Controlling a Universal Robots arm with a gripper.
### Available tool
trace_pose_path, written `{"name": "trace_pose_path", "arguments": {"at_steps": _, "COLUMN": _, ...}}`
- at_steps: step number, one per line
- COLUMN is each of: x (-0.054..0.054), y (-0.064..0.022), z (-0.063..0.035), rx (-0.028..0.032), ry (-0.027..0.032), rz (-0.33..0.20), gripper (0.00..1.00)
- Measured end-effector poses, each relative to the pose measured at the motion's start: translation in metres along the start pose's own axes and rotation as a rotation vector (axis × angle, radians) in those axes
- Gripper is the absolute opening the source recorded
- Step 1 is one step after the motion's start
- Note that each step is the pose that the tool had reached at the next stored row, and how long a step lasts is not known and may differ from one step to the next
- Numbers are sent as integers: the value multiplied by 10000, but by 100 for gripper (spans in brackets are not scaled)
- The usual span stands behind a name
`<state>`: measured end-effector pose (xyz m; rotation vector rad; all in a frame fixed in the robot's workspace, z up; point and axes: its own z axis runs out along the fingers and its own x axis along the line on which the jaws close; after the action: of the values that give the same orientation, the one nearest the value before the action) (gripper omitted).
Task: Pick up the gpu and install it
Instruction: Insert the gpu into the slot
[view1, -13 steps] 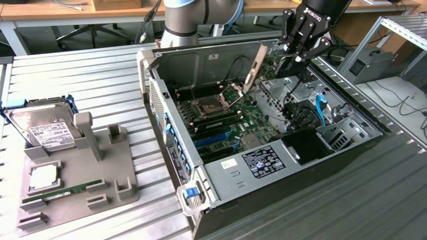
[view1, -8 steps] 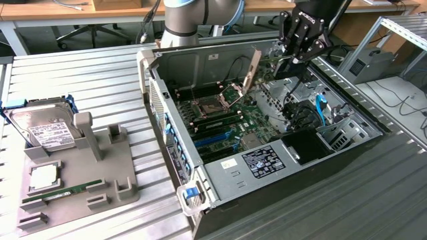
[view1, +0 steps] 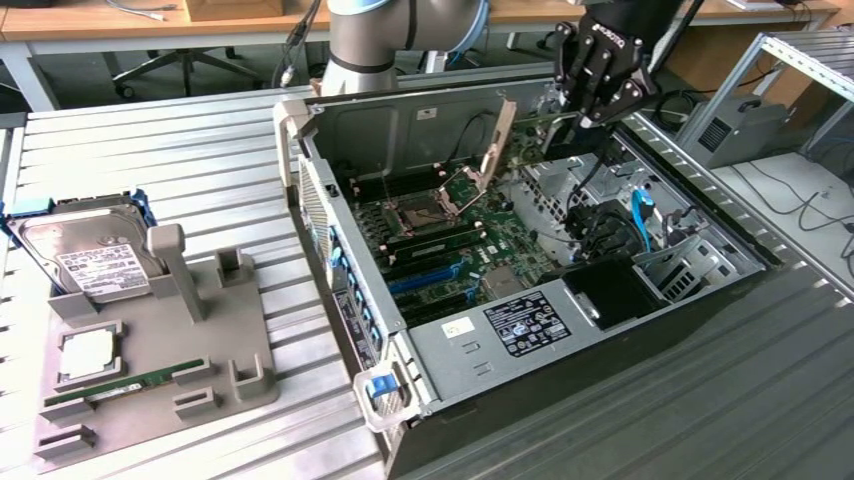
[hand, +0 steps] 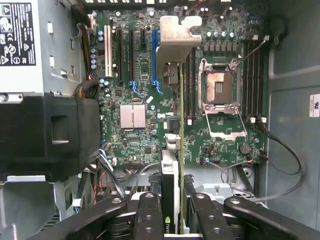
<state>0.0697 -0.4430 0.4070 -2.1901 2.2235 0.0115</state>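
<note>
**A:** Entry one, nearest the wrist lens: gripper (hand: 175, 217). Its black fingers (hand: 149, 215) pinch the gpu (hand: 170, 170) by its two flat faces. The card runs edge-on away from them, with its silvery bracket (hand: 177, 32) at the far end.

**B:** Exterior view, by size: slatted metal table (view1: 160, 150). Open computer case (view1: 587, 330), lying on its side. Grey fixture tray (view1: 247, 370) at the exterior view's left. On the tray, a hard drive (view1: 87, 255) and a green memory stick (view1: 127, 385).

**A:** The wrist view adds board detail: motherboard (hand: 135, 80) beneath the card, and CPU socket (hand: 219, 87) beside the card's line.

**B:** The exterior view adds height. The card hangs from the gripper over the case's far end, above the board, not seated in a slot. The bracket points toward the exterior view's left.
</note>
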Motion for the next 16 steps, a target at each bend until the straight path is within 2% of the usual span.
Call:
{"name": "trace_pose_path", "arguments": {"at_steps": 3, "x": 1, "y": 70, "z": -1, "rx": 3, "ry": 0, "rz": 0, "gripper": 27}}
{"name": "trace_pose_path", "arguments": {"at_steps": 16, "x": 4, "y": 266, "z": -2, "rx": 3, "ry": -1, "rz": 15, "gripper": 27}}
